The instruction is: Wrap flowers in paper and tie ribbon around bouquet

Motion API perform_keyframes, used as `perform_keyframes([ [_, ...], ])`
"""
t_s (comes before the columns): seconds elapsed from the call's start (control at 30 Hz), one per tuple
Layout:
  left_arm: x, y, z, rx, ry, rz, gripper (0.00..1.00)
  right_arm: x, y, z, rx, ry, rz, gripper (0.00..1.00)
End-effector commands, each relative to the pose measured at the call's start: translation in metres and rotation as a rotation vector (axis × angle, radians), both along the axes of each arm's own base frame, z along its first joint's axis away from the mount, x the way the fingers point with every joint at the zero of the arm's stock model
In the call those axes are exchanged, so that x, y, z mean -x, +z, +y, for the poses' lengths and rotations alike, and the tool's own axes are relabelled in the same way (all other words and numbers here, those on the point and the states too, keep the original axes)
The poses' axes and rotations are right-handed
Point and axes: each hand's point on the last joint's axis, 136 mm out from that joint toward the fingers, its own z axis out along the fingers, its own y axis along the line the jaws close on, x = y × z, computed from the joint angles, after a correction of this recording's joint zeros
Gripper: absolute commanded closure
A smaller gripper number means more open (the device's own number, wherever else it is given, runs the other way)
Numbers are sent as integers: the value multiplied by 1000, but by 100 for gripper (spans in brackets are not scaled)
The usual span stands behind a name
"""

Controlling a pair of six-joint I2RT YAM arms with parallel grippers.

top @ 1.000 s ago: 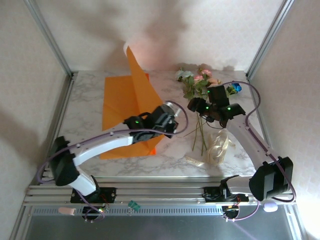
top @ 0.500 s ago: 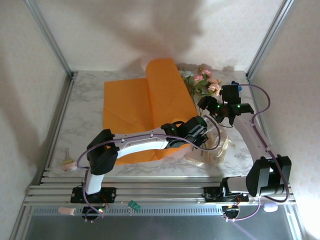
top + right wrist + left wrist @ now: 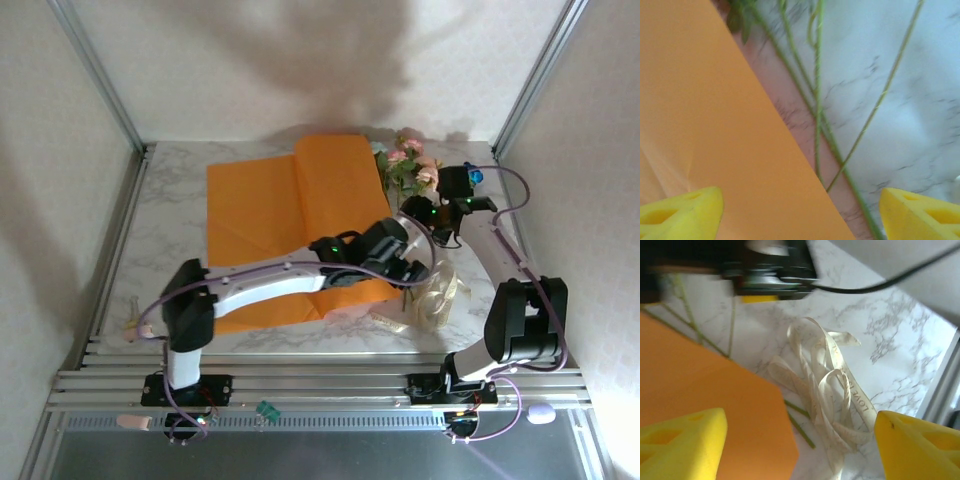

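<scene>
Left gripper (image 3: 800,452) gapes wide with the ribbon (image 3: 832,385) between its jaws; right gripper (image 3: 800,212), equally wide, straddles orange paper (image 3: 705,125) and flower stems (image 3: 816,100)

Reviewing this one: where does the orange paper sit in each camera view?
Top external: the paper spreads across the table's centre, with the left arm over its near part.
Left wrist: lower left of the picture.
Right wrist: left half of the picture.
Shared landmark: the flowers, their green stems by the paper's edge.
</scene>
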Motion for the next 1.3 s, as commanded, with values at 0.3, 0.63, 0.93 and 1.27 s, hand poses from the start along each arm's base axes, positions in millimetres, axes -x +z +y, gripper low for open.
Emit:
perform_keyframes([
  [0.3,-79,-61,202,357,806,738,37,-65,-17,45,-115,225,-59,28],
  [0.63,-51,-162,249,484,1055,1012,53,-106,-69,58,-96,204,20,31],
  [0.93,-33,-195,280,410,1141,1042,54,-120,-84,76,-133,283,62,35],
  [1.27,-32,-216,315,325,1217,1025,55,-117,-61,90,-186,292,17,83],
])
